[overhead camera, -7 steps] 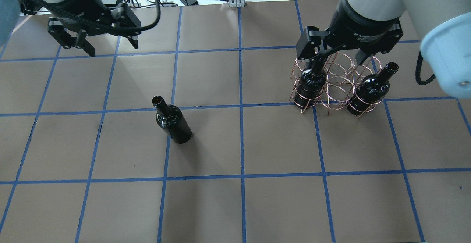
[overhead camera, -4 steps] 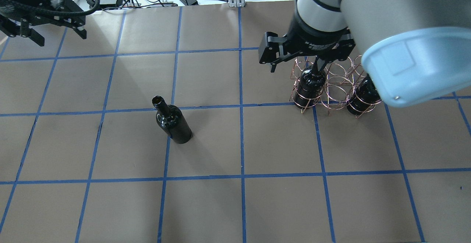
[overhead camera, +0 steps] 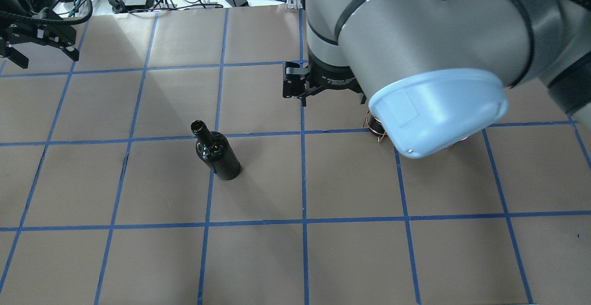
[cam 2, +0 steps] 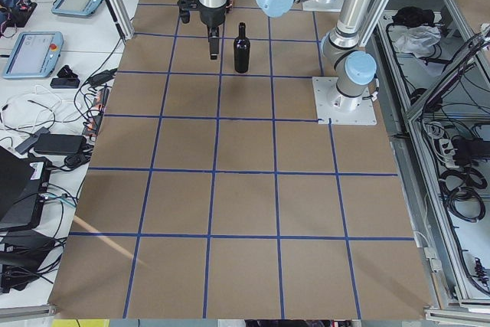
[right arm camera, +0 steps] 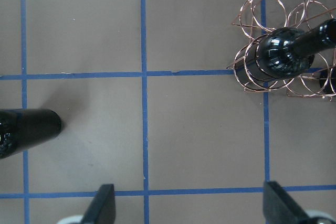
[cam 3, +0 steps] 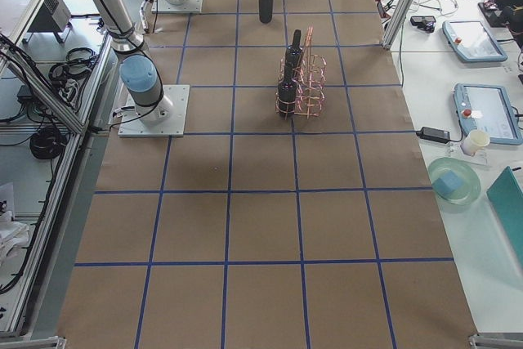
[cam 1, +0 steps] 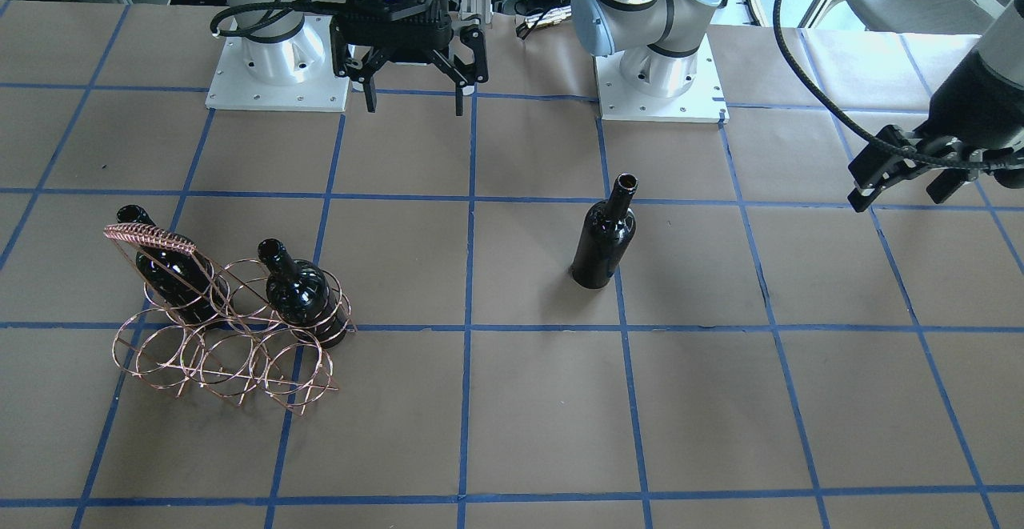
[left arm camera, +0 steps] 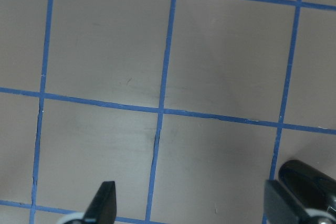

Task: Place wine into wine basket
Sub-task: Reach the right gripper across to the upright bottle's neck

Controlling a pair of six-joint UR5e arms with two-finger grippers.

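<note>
I see right claw (cam 1: 416, 105) and left claw (cam 1: 896, 191) both wide, empty. Wine (cam 1: 604, 241) upright on counter (cam 1: 512, 417) between them, touching neither. Wine basket (cam 1: 224, 329), 2 bottles (cam 1: 300, 293) inside, sits on right claw's other side.

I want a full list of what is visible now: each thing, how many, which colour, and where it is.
table: one, brown with a blue tape grid, under everything.
basket: one, copper wire, six rings, on the table at the robot's right; four rings empty.
racked bottles: two, black, in the two end rings of the row nearer the robot.
loose bottle: one, black, upright on the table, apart from the basket.
tablets: two, grey with blue frames, on the white bench beside the table.
left gripper: one, black, open, empty, in the air at the robot's far left.
right gripper: one, black, open, empty, in the air between loose bottle and basket.
</note>
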